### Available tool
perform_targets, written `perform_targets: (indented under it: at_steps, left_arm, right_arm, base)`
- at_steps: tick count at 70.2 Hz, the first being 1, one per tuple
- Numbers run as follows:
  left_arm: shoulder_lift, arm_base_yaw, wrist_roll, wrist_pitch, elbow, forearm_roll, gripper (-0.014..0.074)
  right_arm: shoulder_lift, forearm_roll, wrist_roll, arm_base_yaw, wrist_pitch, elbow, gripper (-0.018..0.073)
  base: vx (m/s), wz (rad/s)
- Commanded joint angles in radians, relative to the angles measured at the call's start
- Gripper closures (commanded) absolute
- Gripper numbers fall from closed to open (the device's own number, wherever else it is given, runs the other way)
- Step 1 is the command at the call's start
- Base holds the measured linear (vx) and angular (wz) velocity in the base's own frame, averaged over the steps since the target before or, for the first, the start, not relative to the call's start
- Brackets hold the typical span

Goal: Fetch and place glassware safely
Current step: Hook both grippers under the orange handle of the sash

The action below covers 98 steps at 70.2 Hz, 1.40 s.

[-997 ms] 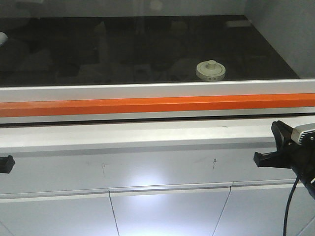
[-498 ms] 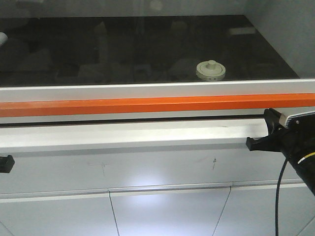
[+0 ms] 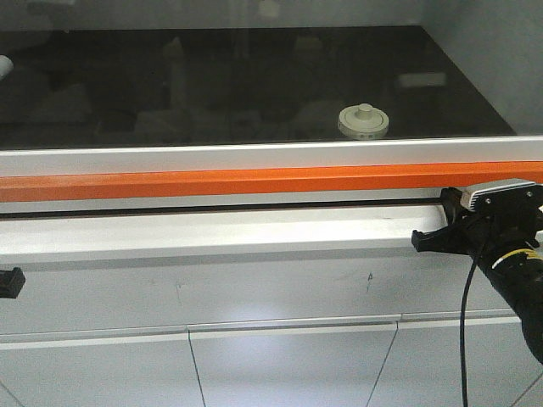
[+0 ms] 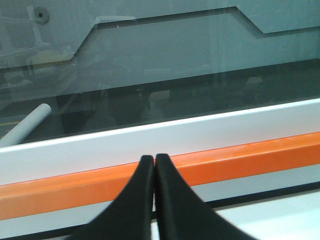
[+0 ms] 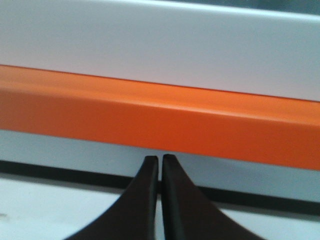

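My right claw reaches level over the white ledge at the near right, clenched on nothing, tips toward the orange bar. My left claw is clenched empty too. The glass jar stands right of centre on the dark worktop.

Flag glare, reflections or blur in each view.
Front view: hot glare patch on the white cabinet front; the dark glass mirrors faint shapes, yet the jar lid reads clearly. Left wrist view: hazy reflections across that glass, left gripper fairly sharp. Right wrist view: everything soft, orange bar and right gripper both blurred.
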Motion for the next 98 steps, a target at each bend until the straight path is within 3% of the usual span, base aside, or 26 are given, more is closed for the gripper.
perform_targets:
  at_steps: [1, 26, 76, 98]
  left_arm:
    - [-0.004, 0.000, -0.003, -0.070, -0.024, -0.006, 0.0603]
    - [0.047, 0.000, 0.000, -0.057, -0.024, -0.006, 0.0603]
    - [0.616, 0.000, 0.000, -0.565, -0.033, -0.015, 0.0603]
    - [0.715, 0.000, 0.000, -0.539, -0.150, -0.014, 0.0603]
  right_arm:
    - [-0.021, -0.003, -0.008, 0.002, -0.079, -0.046, 0.0560]
    - [-0.021, -0.003, -0.008, 0.002, -0.126, -0.051, 0.0560]
    - [-0.021, -0.004, 0.001, 0.002, -0.127, -0.051, 0.0560]
    - [-0.021, -0.006, 0.001, 0.002, -0.120, -0.051, 0.0560]
  base:
    - [0.00, 0.00]
    - [0.00, 0.00]
    - [0.00, 0.00]
    - [0.00, 0.00]
